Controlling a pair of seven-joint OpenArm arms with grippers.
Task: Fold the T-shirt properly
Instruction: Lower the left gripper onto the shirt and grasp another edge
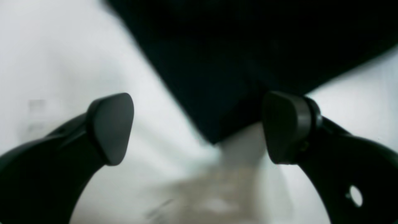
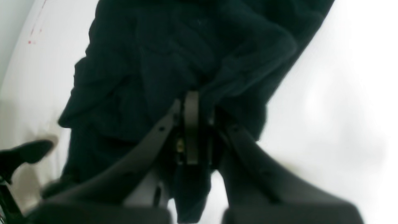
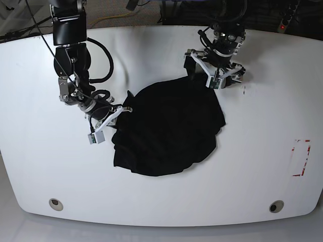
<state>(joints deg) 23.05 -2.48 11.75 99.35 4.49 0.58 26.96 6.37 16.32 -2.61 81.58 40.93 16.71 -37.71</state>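
Black fabric, soft and crumpled: the T-shirt [image 3: 169,131] lies in a rounded heap near the middle of the white table [image 3: 45,166], not spread flat, so no sleeve or hem line reads clearly from the base view.

Right gripper [image 2: 192,124]: you have it at the shirt's edge on the base view's left side. Its jaws are pinched together on a bunched fold of the cloth; the wrist view shows fabric gathered between and around the fingers. Judged reason: you hold this edge so it can be drawn outward and the heap opened.

Left gripper [image 1: 199,129]: it sits at the shirt's far edge, on the opposite side of the heap. Jaws stand wide apart, nothing between them. One pointed corner of the shirt lies just ahead of the gap. Judged reason: it is lined up to take that corner.

Folding proper has not started; the garment needs flattening first. Risk, as judgement: pulling from one side alone may drag the whole heap instead of spreading it.
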